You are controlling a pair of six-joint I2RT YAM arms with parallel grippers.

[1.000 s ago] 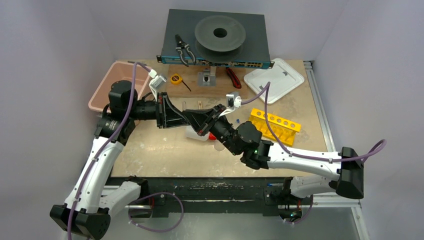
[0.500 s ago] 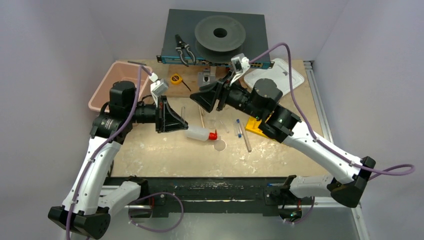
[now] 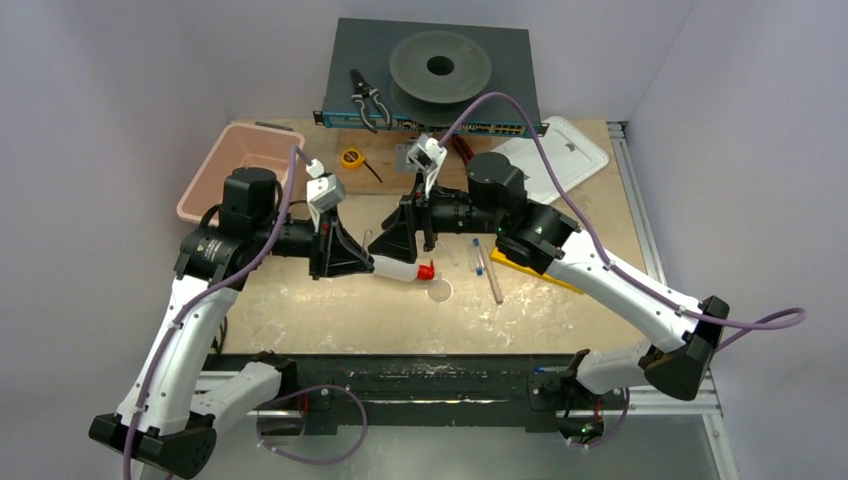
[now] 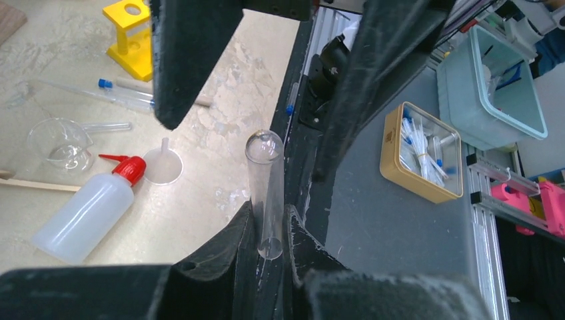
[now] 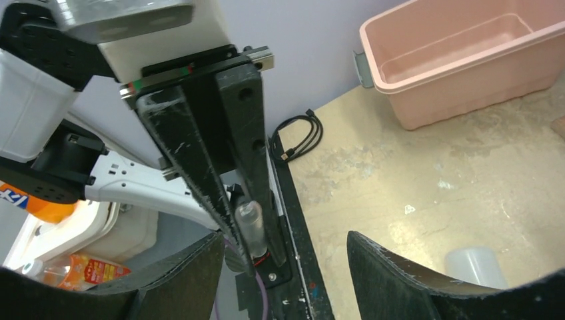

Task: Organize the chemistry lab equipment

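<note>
Since the earlier frame, the right arm has swung leftward and down from the upper centre of the overhead view. The right gripper (image 5: 284,241) now faces the left gripper (image 4: 268,223) at centre frame. The left arm has barely shifted.

1. Upper left: a pink bin (image 3: 240,160) stands well apart from both grippers.
2. Centre left: the left gripper's jaws are fully closed on a clear test tube (image 4: 264,175). They pinch it near its open mouth. The rounded end projects free toward the right gripper.
3. Centre: the right gripper's jaws stand wide and hold nothing. One finger lies to each side of the tube's free end, and neither touches it.
4. Below centre: a squeeze bottle (image 3: 398,268) lies on its side on the table (image 3: 330,310), with a small clear funnel (image 4: 163,168) just beside its red cap.
5. Right of centre: capped tubes (image 3: 478,257) and a wooden stick (image 3: 493,280) lie near a yellow rack (image 3: 512,262), which is partly hidden by the right arm.

Handling, as judged: the test tube is light, stiff, smooth-walled and probably fragile, so it is likely to slip or crack under a hard pinch. Take hold across the free section, beyond the left fingers and short of the rounded tip. Use a gentle, square closure.
</note>
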